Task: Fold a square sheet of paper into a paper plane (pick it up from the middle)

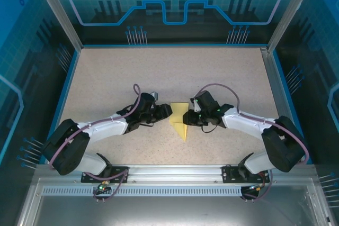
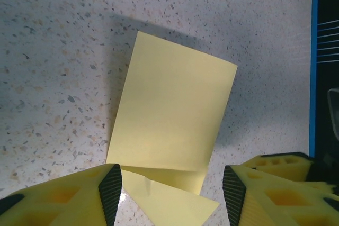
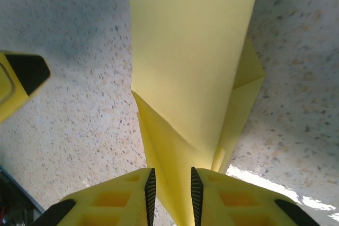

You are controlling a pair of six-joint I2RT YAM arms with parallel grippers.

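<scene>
Now the right end effector (image 3: 172, 194) is part-shut and empty above the folded sheet of paper (image 3: 190, 51); the left end effector (image 2: 172, 189) hangs released astride its edge, in the middle of the counter (image 1: 159, 72). Hold the left still and let the right move over the paper

The table (image 1: 106, 78) is pale with dark specks. Its far edge has a blue strip (image 1: 169, 45). Its near edge has a metal rail (image 1: 175, 172).
</scene>
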